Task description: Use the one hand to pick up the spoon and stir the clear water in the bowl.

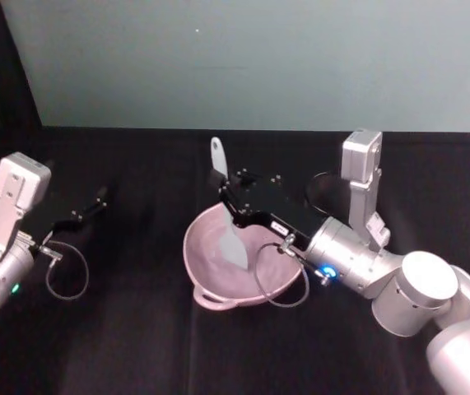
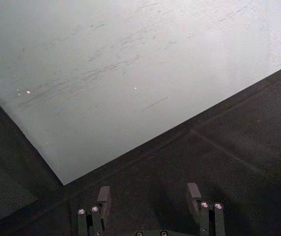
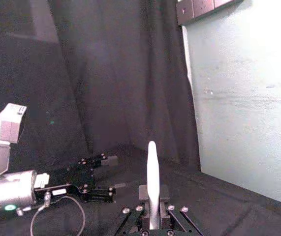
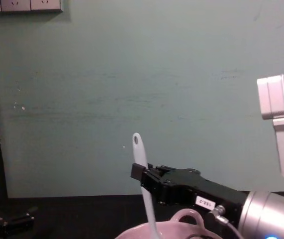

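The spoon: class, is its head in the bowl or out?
In: the spoon stands head-down inside the bowl, gripped by the right pincer; left pincer parked apart.

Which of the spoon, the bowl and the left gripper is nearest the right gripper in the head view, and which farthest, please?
1. spoon, clamped in the right gripper itself.
2. bowl, just beneath it, centre.
3. left gripper, parked far left.

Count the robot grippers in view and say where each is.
2. The right gripper is shut on the white spoon over the pink bowl, mid-table. The left gripper hangs open over the black table, off to the left.
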